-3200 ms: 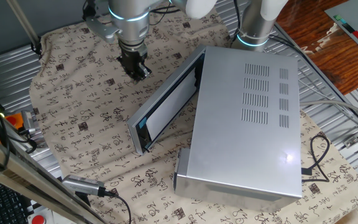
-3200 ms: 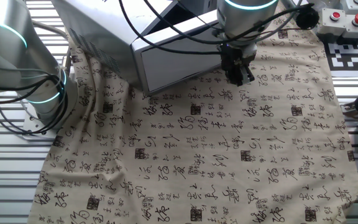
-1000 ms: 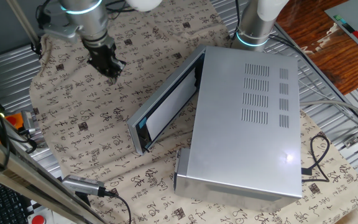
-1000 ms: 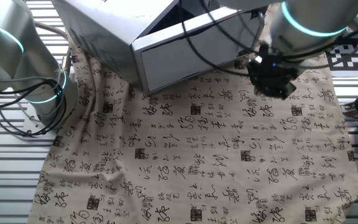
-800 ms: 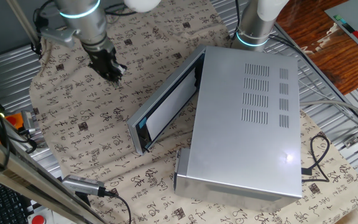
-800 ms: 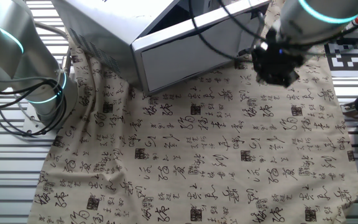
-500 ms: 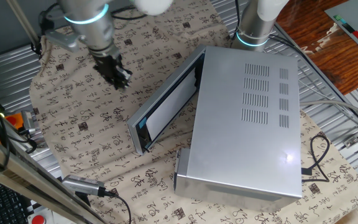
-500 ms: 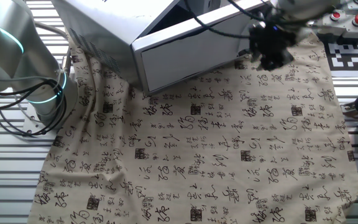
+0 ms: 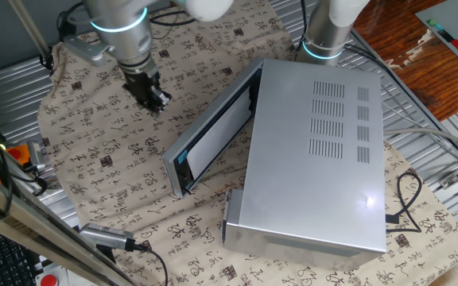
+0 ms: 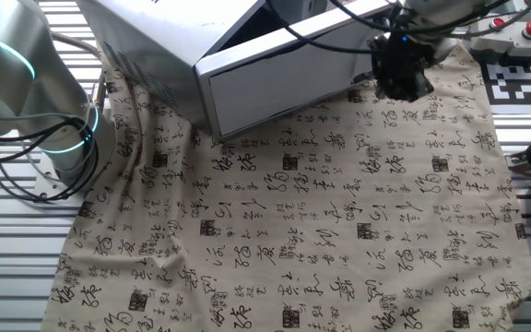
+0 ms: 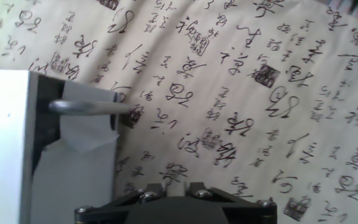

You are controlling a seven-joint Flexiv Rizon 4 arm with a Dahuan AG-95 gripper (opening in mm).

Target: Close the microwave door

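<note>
The hand [image 9: 154,98] is showing only as a small dark shape in both fixed views, and in the hand view just the top of its body is peeking in at the bottom edge, but its fingers are nearly together. Nothing is visibly sitting in it. It is hanging over the cloth [image 9: 94,143], near the door's [image 9: 211,137] far end but apart from it.

The microwave [image 9: 316,159] is lying on the counter [image 10: 7,240] with its vented panel facing up. The door is standing ajar, swung out at an angle, with a dark gap showing between it and the box. In the other fixed view the box is being cut off by the top edge, and cables are crossing in front of the door [image 10: 284,78]. In the hand view the door [image 11: 17,149] is filling the lower left corner.

A beige cloth printed with dark characters is covering the counter, wrinkling near one corner. Ribbed metal is showing beyond its edges. A second arm base [image 9: 328,32] is standing behind the microwave.
</note>
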